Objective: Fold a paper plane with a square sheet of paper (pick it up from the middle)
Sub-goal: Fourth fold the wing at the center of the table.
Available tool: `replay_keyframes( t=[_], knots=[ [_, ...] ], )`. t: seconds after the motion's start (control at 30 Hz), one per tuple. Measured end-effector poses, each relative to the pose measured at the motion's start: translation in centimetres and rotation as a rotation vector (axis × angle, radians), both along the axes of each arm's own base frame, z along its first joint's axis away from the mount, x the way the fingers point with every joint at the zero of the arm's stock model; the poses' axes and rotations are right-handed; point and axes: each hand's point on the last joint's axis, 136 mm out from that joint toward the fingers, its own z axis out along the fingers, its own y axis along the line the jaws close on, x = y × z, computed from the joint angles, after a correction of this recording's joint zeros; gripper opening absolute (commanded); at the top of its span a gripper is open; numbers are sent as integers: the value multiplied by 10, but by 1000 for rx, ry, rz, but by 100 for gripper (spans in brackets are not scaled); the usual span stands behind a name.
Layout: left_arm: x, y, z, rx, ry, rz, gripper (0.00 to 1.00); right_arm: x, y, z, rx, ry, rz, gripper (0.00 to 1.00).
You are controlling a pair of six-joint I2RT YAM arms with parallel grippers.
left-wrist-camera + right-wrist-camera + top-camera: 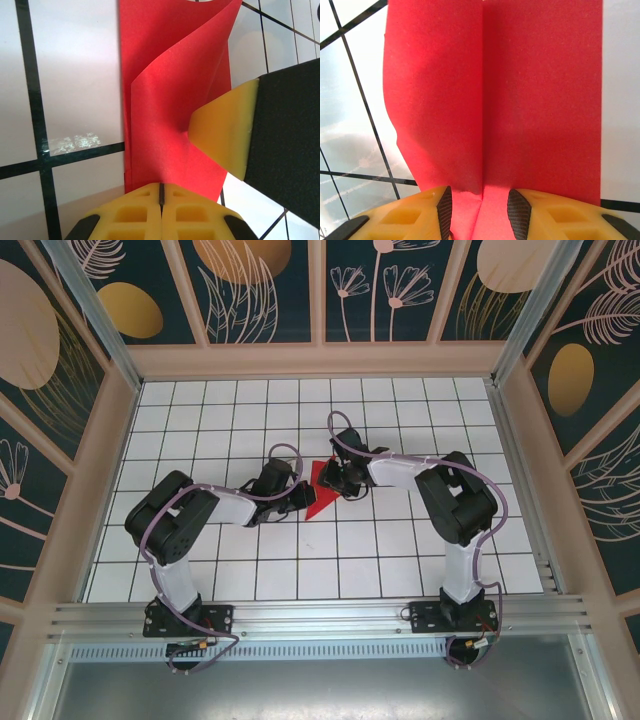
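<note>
- Step in hand, as I read it: an early lengthwise fold. The thin bright-red paper sheet (318, 492) is doubled along a centre crease and is not yet a pointed dart.
- The sheet lies mid-way across the white gridded bench (400, 560), between the two arms.
- Left fingers (132, 212) are clenched tight, pinching the sheet's near edge.
- Right fingers (415, 215) stand parted, astride the crease. In the left wrist view one yellow tip touches a raised flap. Cannot tell whether they press down.
- Look of the sheet: plain and unmarked, with a straight crease down the middle. One layer bows up loosely off the other.
- Next move likely calls for flattening that flap so the edges meet, with the left pinch as anchor. Paper this thin may buckle or slide.
</note>
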Motion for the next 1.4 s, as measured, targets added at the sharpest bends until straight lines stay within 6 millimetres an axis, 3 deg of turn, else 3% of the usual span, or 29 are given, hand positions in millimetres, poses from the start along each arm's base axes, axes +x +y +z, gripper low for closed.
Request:
replay_keyframes(
  t=[0.57,0.7,0.83,0.9,1.1,1.4],
  knots=[
    [1,1,-1,5,3,7,0,9,-3,16,0,-64,52,41],
    [1,1,-1,5,3,7,0,21,-9,41,29,-130,61,32],
    [1,1,-1,5,3,7,0,27,1,71,104,-214,109,19],
    [1,1,0,5,3,7,0,27,6,75,131,-230,132,18],
    [0,1,0,4,3,7,0,20,15,61,172,-194,183,15],
    [-1,2,0,5,3,8,0,10,19,20,169,-94,213,12]
  ],
)
